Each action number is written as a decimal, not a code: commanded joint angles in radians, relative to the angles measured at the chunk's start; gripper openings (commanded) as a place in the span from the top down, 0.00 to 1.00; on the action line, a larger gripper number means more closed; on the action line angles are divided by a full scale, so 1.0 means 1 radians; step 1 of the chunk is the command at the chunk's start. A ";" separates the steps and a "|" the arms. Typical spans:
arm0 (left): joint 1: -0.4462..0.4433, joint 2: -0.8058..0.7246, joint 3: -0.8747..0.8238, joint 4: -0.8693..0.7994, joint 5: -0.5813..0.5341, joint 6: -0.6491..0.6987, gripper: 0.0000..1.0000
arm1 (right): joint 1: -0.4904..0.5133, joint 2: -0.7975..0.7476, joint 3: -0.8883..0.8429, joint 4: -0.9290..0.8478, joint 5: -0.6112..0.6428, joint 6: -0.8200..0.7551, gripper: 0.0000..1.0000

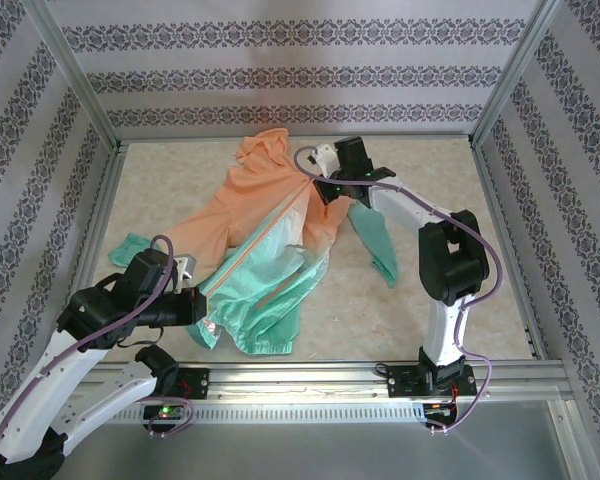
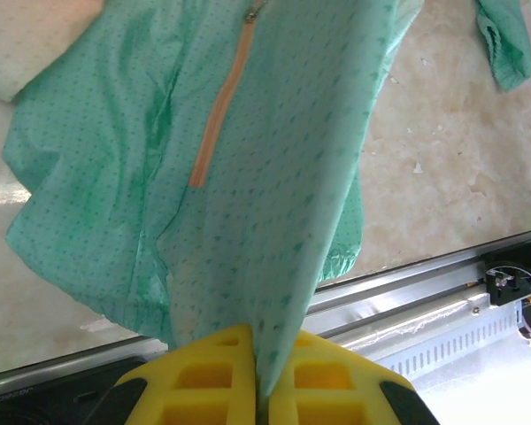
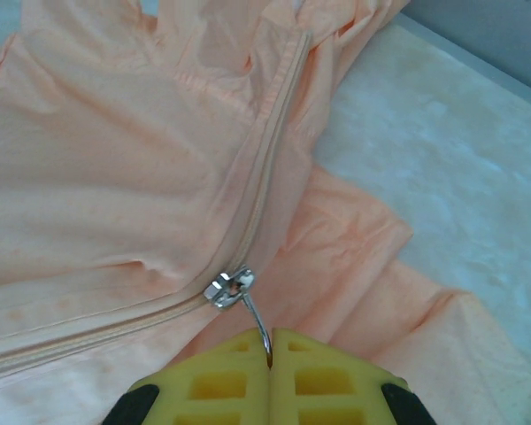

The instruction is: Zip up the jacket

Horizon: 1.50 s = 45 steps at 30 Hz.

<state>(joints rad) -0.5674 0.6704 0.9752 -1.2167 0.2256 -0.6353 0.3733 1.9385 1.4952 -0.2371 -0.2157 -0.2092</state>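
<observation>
The jacket point(image 1: 265, 235) lies spread on the table, orange at the hood and shoulders, mint green at the hem. Its zipper line point(image 1: 265, 235) runs diagonally from the hem up toward the collar. My left gripper point(image 1: 202, 305) is shut on the green hem point(image 2: 274, 292), the fabric pinched between its yellow fingers point(image 2: 208, 376). My right gripper point(image 1: 327, 178) is up near the collar, shut on the metal pull tab of the silver zipper slider point(image 3: 228, 288). Behind the slider the zipper point(image 3: 97, 332) looks closed; ahead of it the orange zipper tape point(image 3: 274, 142) runs on to the collar.
A green sleeve point(image 1: 375, 240) lies to the right of the jacket, another cuff point(image 1: 130, 245) at the left. A metal rail point(image 1: 380, 372) runs along the table's near edge. Patterned walls enclose the table on three sides.
</observation>
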 commanded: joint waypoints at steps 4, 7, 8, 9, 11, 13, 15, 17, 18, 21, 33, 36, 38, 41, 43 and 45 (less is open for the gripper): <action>0.006 0.006 0.027 -0.090 -0.047 -0.022 1.00 | -0.086 0.025 0.040 -0.003 0.078 0.021 1.00; 0.006 0.019 0.031 -0.091 -0.062 -0.023 1.00 | -0.114 0.030 0.043 -0.004 0.078 0.019 1.00; 0.006 0.023 0.033 -0.089 -0.067 -0.020 1.00 | -0.123 0.035 0.047 -0.006 0.077 0.019 1.00; 0.006 0.029 0.034 -0.085 -0.072 -0.017 1.00 | -0.133 0.038 0.053 -0.008 0.075 0.019 1.00; 0.005 0.040 0.030 -0.072 -0.081 -0.011 1.00 | -0.153 0.047 0.066 -0.013 0.072 0.017 1.00; 0.007 0.057 0.028 -0.058 -0.087 -0.006 1.00 | -0.175 0.055 0.082 -0.016 0.069 0.018 1.00; 0.011 0.074 0.031 -0.051 -0.090 0.003 1.00 | -0.194 0.064 0.097 -0.016 0.066 0.018 1.00; 0.024 0.090 0.035 -0.046 -0.084 0.014 1.00 | -0.214 0.074 0.117 -0.018 0.063 0.020 1.00; 0.035 0.096 0.036 -0.045 -0.078 0.020 1.00 | -0.223 0.083 0.127 -0.022 0.060 0.022 1.00; 0.077 0.111 0.043 -0.050 -0.053 0.044 1.00 | -0.248 0.106 0.164 -0.032 0.050 0.028 1.00; 0.222 0.156 0.067 -0.041 -0.011 0.122 1.00 | -0.306 0.209 0.311 -0.083 0.049 0.025 1.00; 0.261 0.178 0.079 -0.033 0.000 0.147 1.00 | -0.316 0.241 0.369 -0.114 0.047 0.024 1.00; 0.289 0.197 0.086 -0.030 0.012 0.164 1.00 | -0.321 0.259 0.401 -0.128 0.047 0.022 1.00; 0.332 0.221 0.100 -0.028 0.031 0.192 1.00 | -0.326 0.283 0.448 -0.151 0.050 0.021 1.00; 0.368 0.238 0.105 -0.023 0.050 0.211 1.00 | -0.330 0.298 0.476 -0.167 0.053 0.019 1.00; 0.398 0.252 0.107 -0.017 0.069 0.227 1.00 | -0.334 0.312 0.501 -0.179 0.056 0.017 1.00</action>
<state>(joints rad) -0.2119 0.9150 1.0573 -1.2060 0.2718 -0.4660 0.0692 2.2230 1.9408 -0.4030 -0.2142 -0.2058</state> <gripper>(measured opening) 0.071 0.028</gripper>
